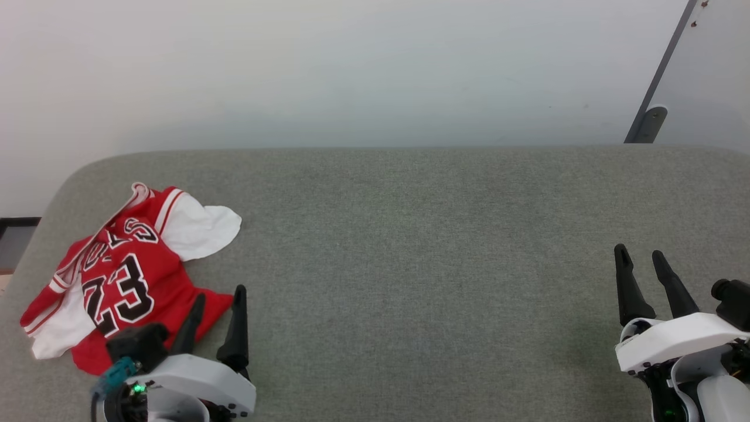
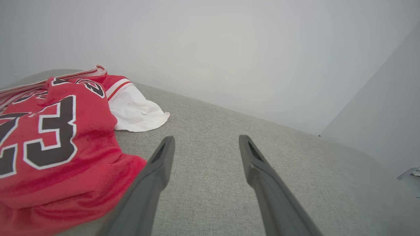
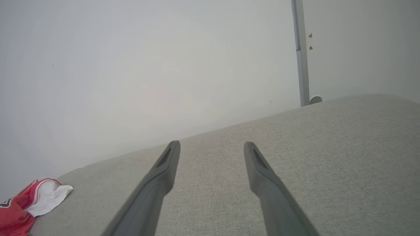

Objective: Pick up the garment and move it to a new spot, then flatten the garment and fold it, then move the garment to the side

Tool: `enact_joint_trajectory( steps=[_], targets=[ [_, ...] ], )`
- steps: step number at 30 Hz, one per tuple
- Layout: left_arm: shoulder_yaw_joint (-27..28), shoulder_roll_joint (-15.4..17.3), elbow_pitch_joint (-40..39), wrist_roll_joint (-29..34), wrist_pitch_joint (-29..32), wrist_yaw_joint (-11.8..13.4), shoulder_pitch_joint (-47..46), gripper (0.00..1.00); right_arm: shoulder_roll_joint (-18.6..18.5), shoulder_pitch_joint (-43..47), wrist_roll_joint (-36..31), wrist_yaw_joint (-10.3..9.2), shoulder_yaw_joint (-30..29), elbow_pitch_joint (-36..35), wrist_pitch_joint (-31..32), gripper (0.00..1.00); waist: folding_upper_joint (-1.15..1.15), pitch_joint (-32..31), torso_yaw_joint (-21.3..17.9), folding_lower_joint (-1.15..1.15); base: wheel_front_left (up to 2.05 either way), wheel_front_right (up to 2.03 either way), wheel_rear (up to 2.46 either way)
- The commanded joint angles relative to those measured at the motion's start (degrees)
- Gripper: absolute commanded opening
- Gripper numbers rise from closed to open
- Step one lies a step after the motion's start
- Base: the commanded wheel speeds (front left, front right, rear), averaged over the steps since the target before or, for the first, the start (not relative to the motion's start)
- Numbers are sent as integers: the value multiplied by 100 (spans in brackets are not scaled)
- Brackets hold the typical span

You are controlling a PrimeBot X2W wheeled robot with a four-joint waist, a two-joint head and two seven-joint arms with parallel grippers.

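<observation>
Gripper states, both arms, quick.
Left gripper: open, holding nothing, at the edge of the garment.
Right gripper: open, holding nothing.

The left gripper point(image 1: 220, 292) has two long, tapering matte-black fingers point(image 1: 237, 328) rising from a glossy white rounded wrist housing point(image 1: 199, 381). On that housing's upper left sits a boxy black camera block point(image 1: 137, 346). Further left of the housing is a teal plug point(image 1: 117, 372), and at its left edge a small green light point(image 1: 137, 388). The right gripper point(image 1: 638, 251) matches: dark fingers, white shell point(image 1: 679, 337), black block point(image 1: 732, 302).
</observation>
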Motion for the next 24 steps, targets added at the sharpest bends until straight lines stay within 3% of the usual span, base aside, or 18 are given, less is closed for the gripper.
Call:
enact_joint_trajectory(
  steps=[1, 24],
  targets=[
    [-19, 53, -48, 158, -49, 36, -132, 100, -39, -110, -148, -3, -10, -22, -50, 100, 0, -2, 0, 0, 0, 0, 0],
    [-161, 97, 214, 1241, -368, 37, -141, 100, -83, -208, -1398, -4, -49, 138, -370, 100, 0, -41, -30, 0, 0, 0, 0]
  ],
)
